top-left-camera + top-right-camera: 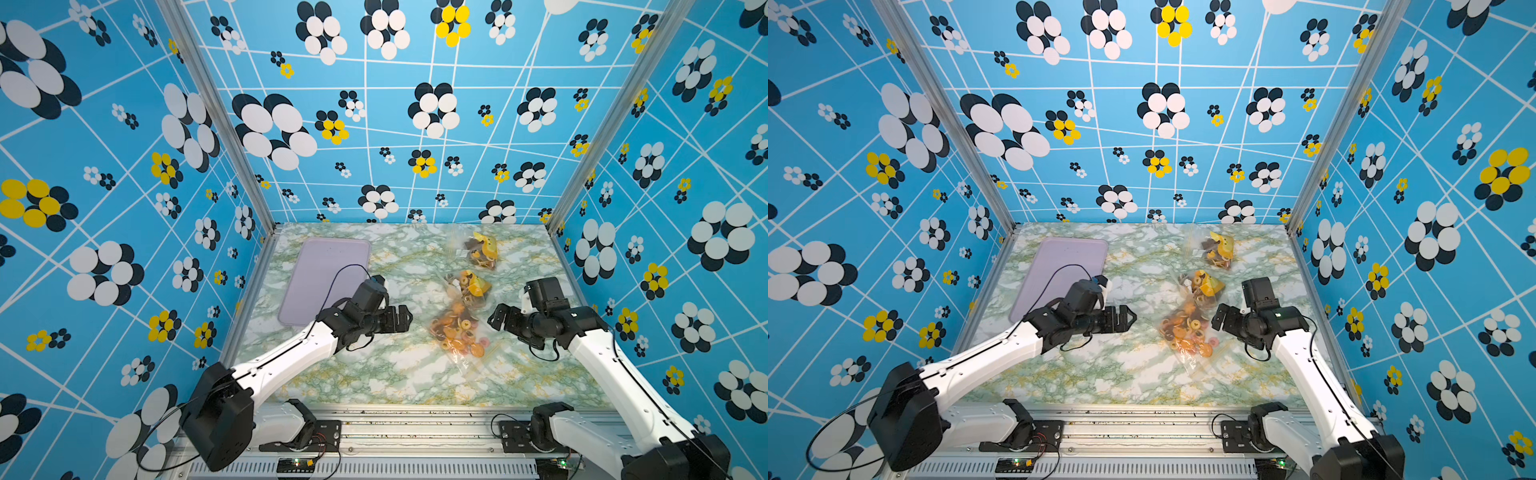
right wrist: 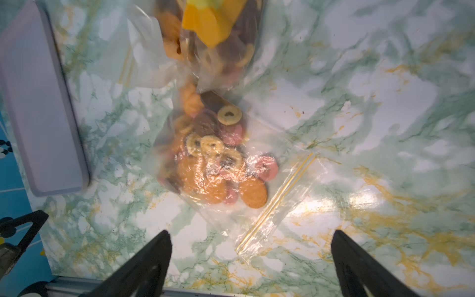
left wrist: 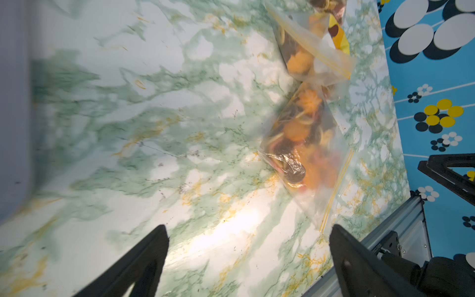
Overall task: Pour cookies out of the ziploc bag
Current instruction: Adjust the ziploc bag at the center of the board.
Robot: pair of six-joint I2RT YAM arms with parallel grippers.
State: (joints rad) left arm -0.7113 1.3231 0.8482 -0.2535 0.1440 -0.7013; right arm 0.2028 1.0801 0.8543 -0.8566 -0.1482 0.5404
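Both my hands are spread wide and empty, held above the surface [image 1: 374, 374] and facing each other. The bag [image 1: 469, 365] I mean to take lies flat between them, right of centre, the nearest of three in a row. Two more bags [image 1: 469, 286] run on toward the far edge, and the next one touches its far end. My left hand [image 1: 405, 318] has the bag to its right and my right hand [image 1: 495, 319] has it to its left; the right hand looks the closer. The bag's long axis runs far to near, slanting right, with the cookies [image 1: 455, 332] bunched at the far end and the zip [image 2: 277, 198] at the near-right end. The tray [image 1: 320, 278] sits far left. All the cookies are inside, so I judge pouring hasn't begun.
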